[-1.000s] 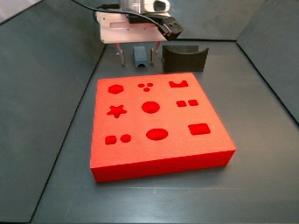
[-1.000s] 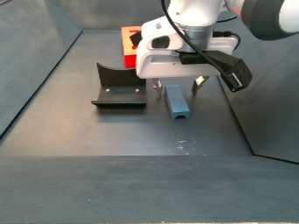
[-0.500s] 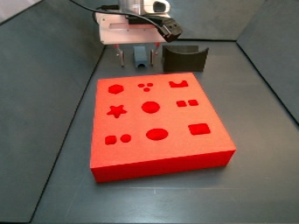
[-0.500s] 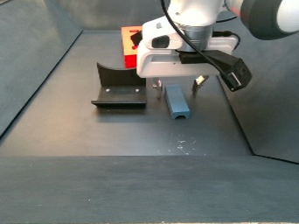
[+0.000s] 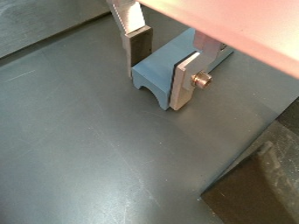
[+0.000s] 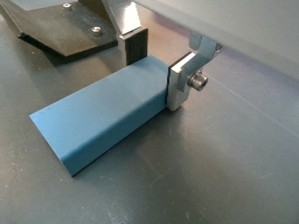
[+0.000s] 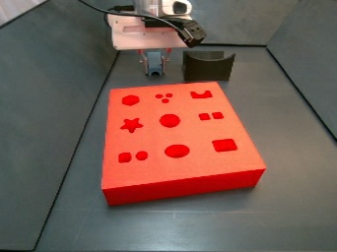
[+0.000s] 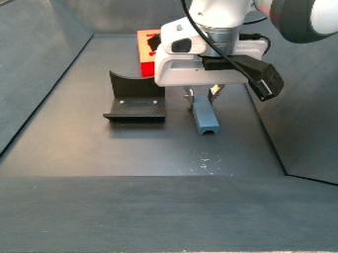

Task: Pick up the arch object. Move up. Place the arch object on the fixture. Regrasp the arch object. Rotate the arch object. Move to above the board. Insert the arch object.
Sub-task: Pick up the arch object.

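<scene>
Wrist views both show the flat silver fingers (image 6: 183,77) with dark pads straddling one end of the slate grey-blue oblong arch object (image 6: 100,122), plates against its two long sides, pinching it. The gripper (image 8: 201,93) hangs straight down from the white arm, low over the dark desk (image 8: 158,148). The block lies flat there, beside the dark olive-grey fixture (image 8: 133,99) and behind the bright red board (image 7: 178,138) with cut-out shape holes.

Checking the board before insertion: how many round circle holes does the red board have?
5 on the board: a three-dot cluster at the far middle, one large in the centre, one at the near left corner by a small square.
</scene>
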Tool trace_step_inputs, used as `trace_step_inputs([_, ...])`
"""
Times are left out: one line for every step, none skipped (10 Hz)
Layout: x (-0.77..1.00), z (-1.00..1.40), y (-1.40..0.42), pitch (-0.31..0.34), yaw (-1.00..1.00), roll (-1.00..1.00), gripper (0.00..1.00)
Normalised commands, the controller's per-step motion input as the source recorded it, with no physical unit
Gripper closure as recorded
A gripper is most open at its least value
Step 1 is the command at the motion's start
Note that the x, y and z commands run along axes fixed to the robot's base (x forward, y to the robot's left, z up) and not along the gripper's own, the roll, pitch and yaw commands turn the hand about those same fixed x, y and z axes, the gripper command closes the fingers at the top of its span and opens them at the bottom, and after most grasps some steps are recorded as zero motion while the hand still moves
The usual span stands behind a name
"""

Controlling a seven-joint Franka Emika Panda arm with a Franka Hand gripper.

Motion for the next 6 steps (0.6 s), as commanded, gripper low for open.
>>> trace_step_inputs([0.0, 0.0, -0.2, 0.0, 0.01, 0.14, 1.0])
trace_step_inputs([0.0, 0.0, -0.25, 0.0, 0.02, 0.16, 1.0])
trace_step_inputs([0.0, 0.0, 0.0, 0.0, 0.0, 0.0, 1.0])
trace_step_inputs([0.0, 0.0, 0.0, 0.0, 0.0, 0.0, 1.0])
trace_step_inputs([0.0, 0.0, 0.0, 0.0, 0.0, 0.0, 1.0])
trace_step_inputs([0.0, 0.0, 0.0, 0.0, 0.0, 0.0, 1.0])
